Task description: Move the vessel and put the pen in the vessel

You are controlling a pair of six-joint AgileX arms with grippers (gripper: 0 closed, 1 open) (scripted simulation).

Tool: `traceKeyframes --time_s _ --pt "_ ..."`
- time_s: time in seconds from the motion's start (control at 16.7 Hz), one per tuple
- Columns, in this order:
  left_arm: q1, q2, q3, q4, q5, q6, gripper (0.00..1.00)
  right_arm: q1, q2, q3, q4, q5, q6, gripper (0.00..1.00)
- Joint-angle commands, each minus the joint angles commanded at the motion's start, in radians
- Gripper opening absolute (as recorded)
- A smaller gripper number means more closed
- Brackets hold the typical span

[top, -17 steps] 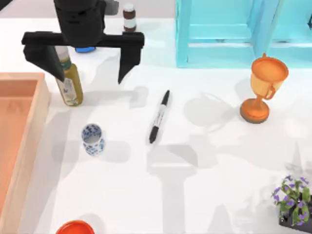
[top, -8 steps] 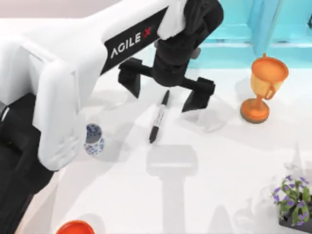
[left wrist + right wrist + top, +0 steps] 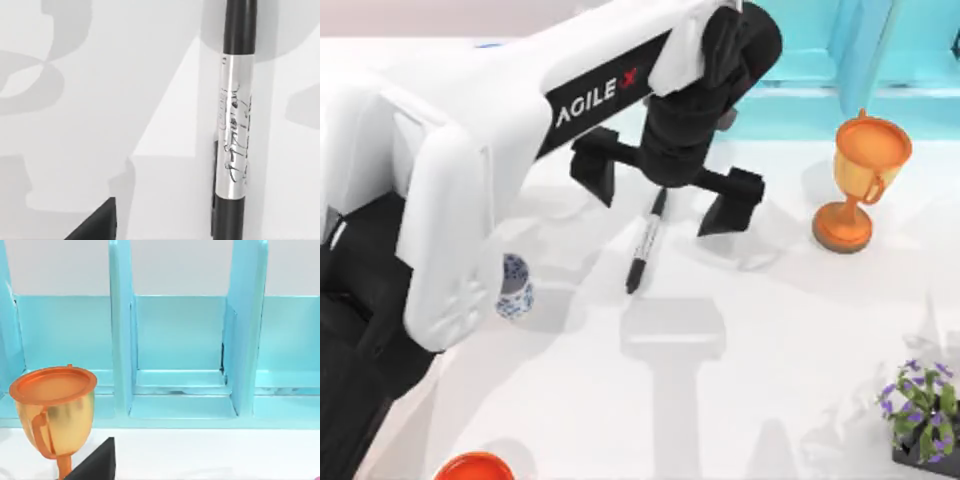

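The pen (image 3: pixel 644 247) lies on the white table, black with a grey labelled barrel, running slantwise from back right to front left. My left gripper (image 3: pixel 663 192) hangs open right over the pen's far end, one finger on each side of it. In the left wrist view the pen (image 3: pixel 234 125) runs along the picture, close below, with one dark fingertip (image 3: pixel 97 227) beside it. The vessel (image 3: pixel 516 286), a small white cup with blue flowers, stands upright to the left of the pen, partly hidden behind my left arm. One dark fingertip (image 3: pixel 97 462) of my right gripper shows before the shelf.
An orange trophy goblet (image 3: pixel 860 180) stands at the right, in front of a light blue shelf (image 3: pixel 790 60). An orange-red bowl (image 3: pixel 475 467) sits at the front edge on the left. A potted plant (image 3: pixel 920 405) with purple flowers is at the front right corner.
My left arm swung from the back left to over the pen, then shifted slightly toward the front. Its gripper stayed open. Pen and vessel have not moved.
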Motion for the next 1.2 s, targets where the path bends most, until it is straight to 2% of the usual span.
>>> traceKeyframes --time_s 0.48,0.78,1.2 --pt "0.029 0.054 -0.205 0.265 0.001 0.03 1.0 0.0 0.0 0.0 0.0 0.0 0.0 1.0" --pt "0.031 0.058 -0.219 0.283 0.001 0.032 1.0 0.0 0.0 0.0 0.0 0.0 0.0 1.0" --pt "0.031 0.058 -0.219 0.283 0.001 0.032 0.47 0.0 0.0 0.0 0.0 0.0 0.0 1.0"
